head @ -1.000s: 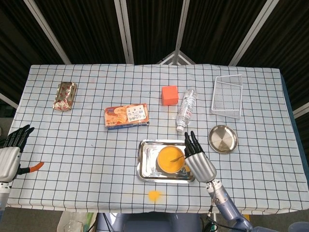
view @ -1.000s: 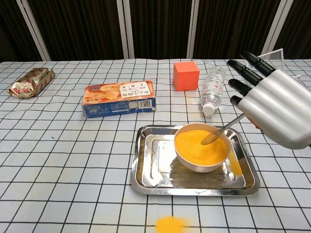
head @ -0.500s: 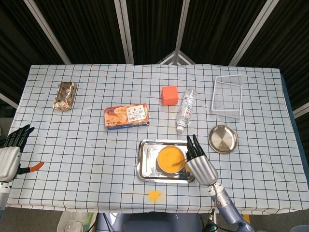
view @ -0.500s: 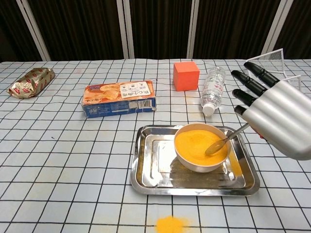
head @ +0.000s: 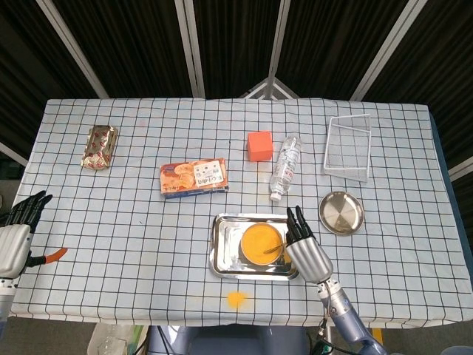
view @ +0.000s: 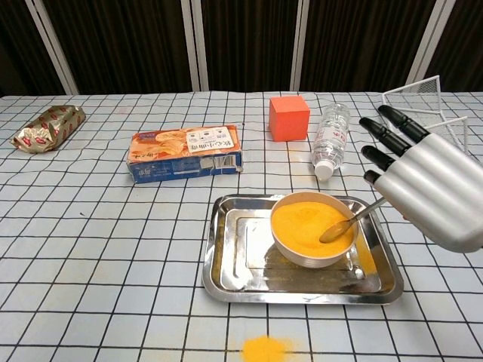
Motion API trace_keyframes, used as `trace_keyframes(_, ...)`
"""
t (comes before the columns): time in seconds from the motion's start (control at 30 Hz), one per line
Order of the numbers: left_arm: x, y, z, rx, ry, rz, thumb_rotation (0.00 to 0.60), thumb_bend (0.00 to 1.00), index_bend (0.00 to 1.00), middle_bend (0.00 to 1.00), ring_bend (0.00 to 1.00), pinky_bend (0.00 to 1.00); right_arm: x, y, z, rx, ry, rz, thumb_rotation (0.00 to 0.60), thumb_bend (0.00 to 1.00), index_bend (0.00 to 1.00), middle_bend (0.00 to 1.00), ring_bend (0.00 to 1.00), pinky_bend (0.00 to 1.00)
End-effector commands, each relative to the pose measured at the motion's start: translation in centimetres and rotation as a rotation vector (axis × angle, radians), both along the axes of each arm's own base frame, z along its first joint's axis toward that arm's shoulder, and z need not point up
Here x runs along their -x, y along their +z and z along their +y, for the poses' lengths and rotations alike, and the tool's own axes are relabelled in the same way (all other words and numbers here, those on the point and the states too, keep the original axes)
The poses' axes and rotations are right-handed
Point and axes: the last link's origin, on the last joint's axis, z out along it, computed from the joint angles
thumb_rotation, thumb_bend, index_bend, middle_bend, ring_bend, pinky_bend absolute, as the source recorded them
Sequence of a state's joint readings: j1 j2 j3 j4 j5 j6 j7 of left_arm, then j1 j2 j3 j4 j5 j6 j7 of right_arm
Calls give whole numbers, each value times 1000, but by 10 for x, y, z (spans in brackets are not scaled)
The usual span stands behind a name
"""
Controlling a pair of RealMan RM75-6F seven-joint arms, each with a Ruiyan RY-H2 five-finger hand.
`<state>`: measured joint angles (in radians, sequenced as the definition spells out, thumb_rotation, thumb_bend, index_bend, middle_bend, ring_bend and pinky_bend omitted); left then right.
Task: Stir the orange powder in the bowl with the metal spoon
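Since a second ago, the metal spoon (view: 345, 225) has swept toward the bowl (view: 313, 228)'s lower right. Right hand (view: 423, 183) pinches its handle, angling the tip into orange powder (view: 306, 220); left hand (head: 15, 235) idles, spread.

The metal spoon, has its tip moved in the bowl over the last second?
Yes. The metal spoon tip slid from the bowl center toward its near-right rim, toward the robot.

Head cam: high, looks down, whole table (head: 111, 244). Chest cam: low, near, slanted down. Shared: tray (head: 222, 251).
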<state>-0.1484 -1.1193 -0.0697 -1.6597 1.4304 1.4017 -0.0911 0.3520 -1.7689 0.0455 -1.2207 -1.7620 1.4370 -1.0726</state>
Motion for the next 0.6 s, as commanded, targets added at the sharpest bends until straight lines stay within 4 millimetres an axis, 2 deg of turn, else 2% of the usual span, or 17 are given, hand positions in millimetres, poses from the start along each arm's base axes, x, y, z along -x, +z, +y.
trace_keyframes(0.03,0,0,0,0,1,1,600,26,0,0,0,0,0,-1,-3,0,-8,-5,600,780,871,288,0,0)
trace_keyframes(0.6,0,1,1,-5,3,-3,600,26,0,0,0,0,-10,-7,-18,16,-21,-29,600,780,871,291,0,0)
